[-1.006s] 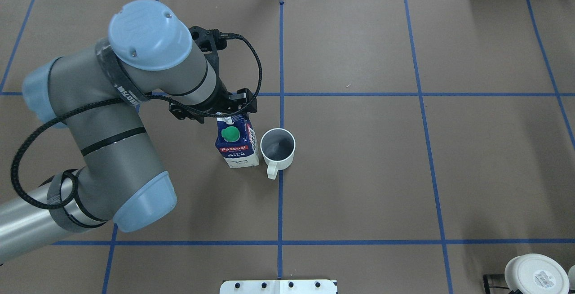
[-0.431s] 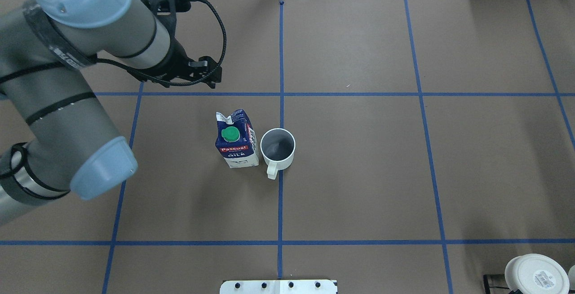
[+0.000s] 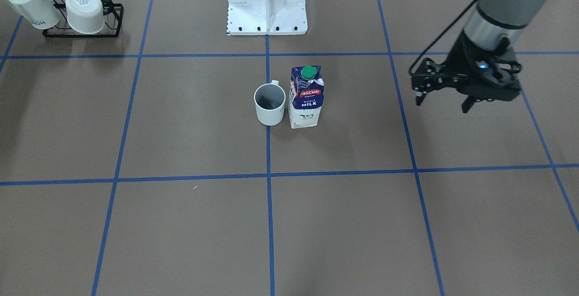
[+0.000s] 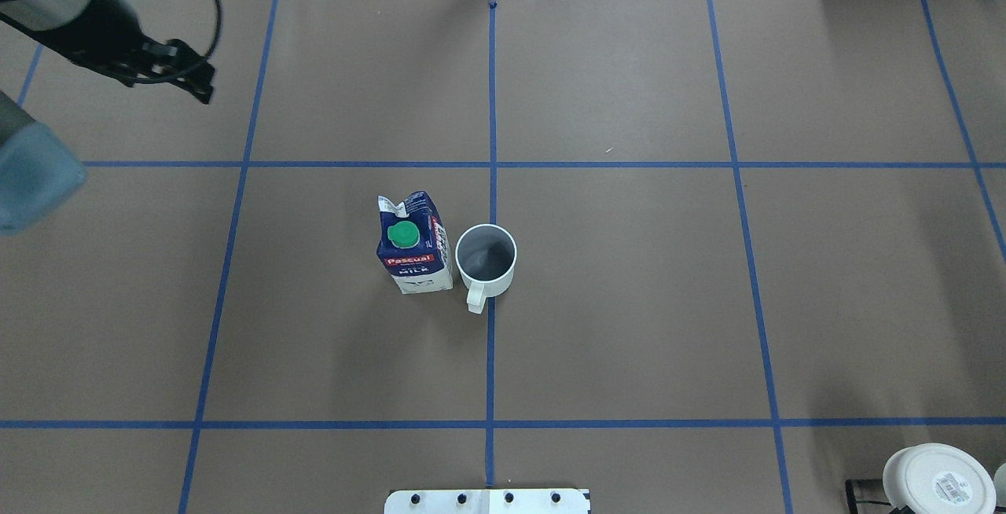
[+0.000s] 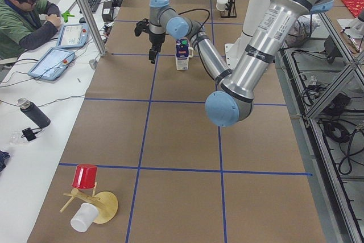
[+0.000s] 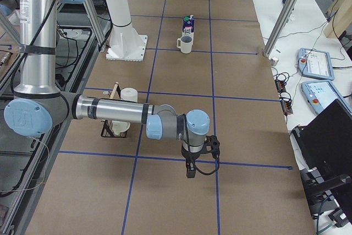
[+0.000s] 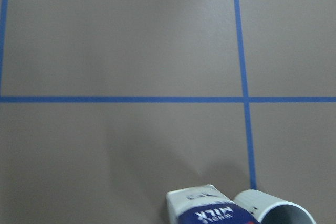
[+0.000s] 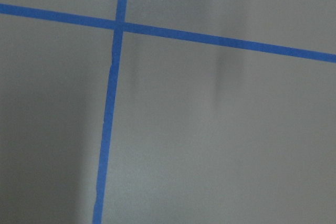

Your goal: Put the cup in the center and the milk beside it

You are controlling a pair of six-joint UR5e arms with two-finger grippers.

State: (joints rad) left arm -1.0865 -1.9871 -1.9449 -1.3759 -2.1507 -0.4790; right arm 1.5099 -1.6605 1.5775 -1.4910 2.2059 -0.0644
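Observation:
The white cup [image 3: 270, 106] with a dark grey inside stands on the centre blue line, also in the overhead view [image 4: 487, 258]. The milk [image 3: 306, 97], a navy and white carton with a green cap, stands upright right beside it, on my left side [image 4: 413, 251]. Both show at the bottom edge of the left wrist view, the milk [image 7: 205, 211] and the cup [image 7: 275, 211]. My left gripper [image 3: 442, 105] is open and empty, raised well away from the milk at the far left [image 4: 185, 70]. My right gripper [image 6: 190, 170] shows in the exterior right view, far from both; it is open.
A black rack with white cups [image 3: 68, 11] stands on my right near the robot base [image 3: 267, 2]. A white cup [image 4: 935, 479] shows at the overhead view's bottom right. A red cup on a wooden stand [image 5: 85, 176] sits at the table's left end.
My left arm has pulled back from the top of the milk, up and away to the far left. The milk and the cup have not moved.

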